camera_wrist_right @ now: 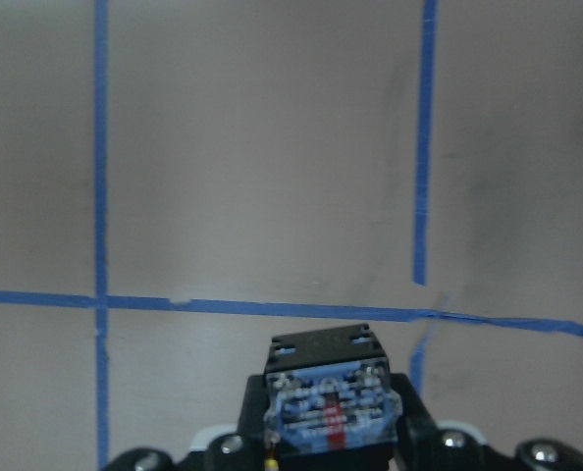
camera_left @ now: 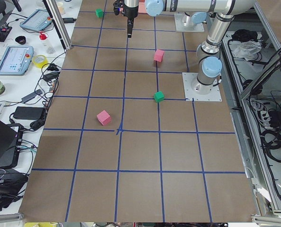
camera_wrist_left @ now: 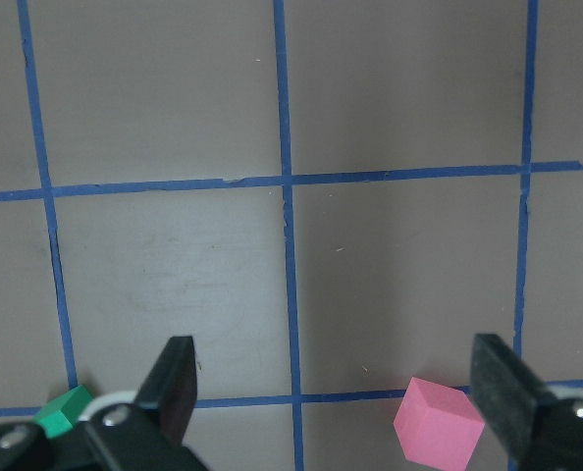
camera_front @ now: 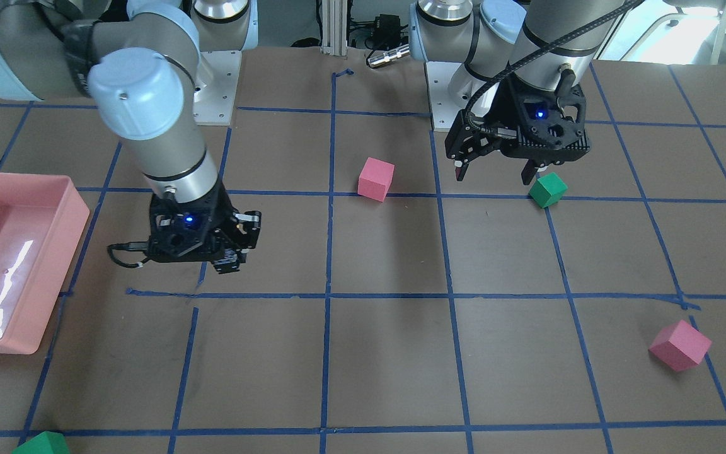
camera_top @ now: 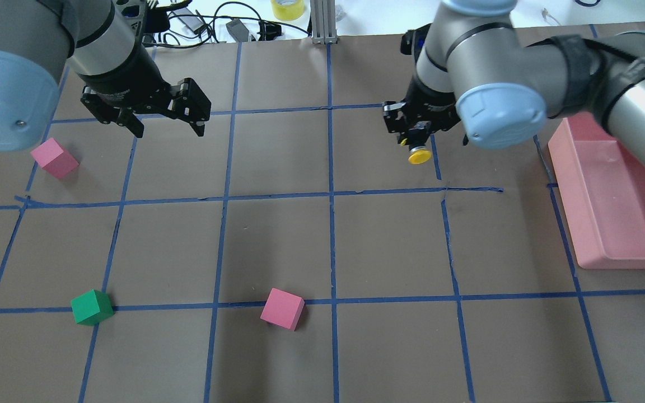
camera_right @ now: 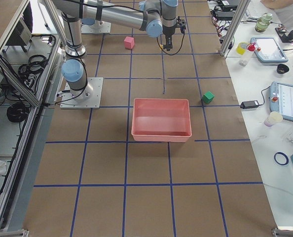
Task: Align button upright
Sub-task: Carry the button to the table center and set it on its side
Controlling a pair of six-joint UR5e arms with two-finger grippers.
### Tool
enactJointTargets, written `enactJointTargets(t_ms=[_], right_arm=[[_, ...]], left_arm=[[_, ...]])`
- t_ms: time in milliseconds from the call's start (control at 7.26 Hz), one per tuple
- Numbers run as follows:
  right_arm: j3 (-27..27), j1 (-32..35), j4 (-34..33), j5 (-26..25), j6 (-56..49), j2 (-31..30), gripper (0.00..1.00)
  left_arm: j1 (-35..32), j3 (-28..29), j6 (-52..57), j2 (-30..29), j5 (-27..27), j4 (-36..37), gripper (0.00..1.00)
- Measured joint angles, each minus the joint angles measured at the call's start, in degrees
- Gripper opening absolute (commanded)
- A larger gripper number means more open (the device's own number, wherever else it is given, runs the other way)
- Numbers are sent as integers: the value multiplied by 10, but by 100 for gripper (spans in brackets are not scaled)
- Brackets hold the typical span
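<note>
The button (camera_top: 417,154) has a round yellow cap and a boxy black base. My right gripper (camera_top: 419,134) is shut on its base and holds it over the brown table near a blue tape line. In the right wrist view the base (camera_wrist_right: 329,400) shows between the fingers with its contact side toward the camera and the cap hidden behind it. In the front-facing view the button's base shows below the right gripper's fingers. My left gripper (camera_top: 168,127) is open and empty over the table; its fingers (camera_wrist_left: 179,378) stand wide apart.
A pink tray (camera_top: 613,196) lies on the table's right. A pink cube (camera_top: 55,158) lies far left, a green cube (camera_top: 92,307) and another pink cube (camera_top: 283,308) nearer the front. Another green cube (camera_front: 41,443) lies at the far edge.
</note>
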Motion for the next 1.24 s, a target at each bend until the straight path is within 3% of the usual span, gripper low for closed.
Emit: enactJointTargets(t_ms=[689, 1240], right_arm=[[14, 94, -130, -7, 106, 91, 0], [36, 104, -200, -2, 127, 141, 0]], left_arm=[[0, 0, 2, 0, -1, 0, 100], [1, -1, 8, 0, 1, 0, 100]])
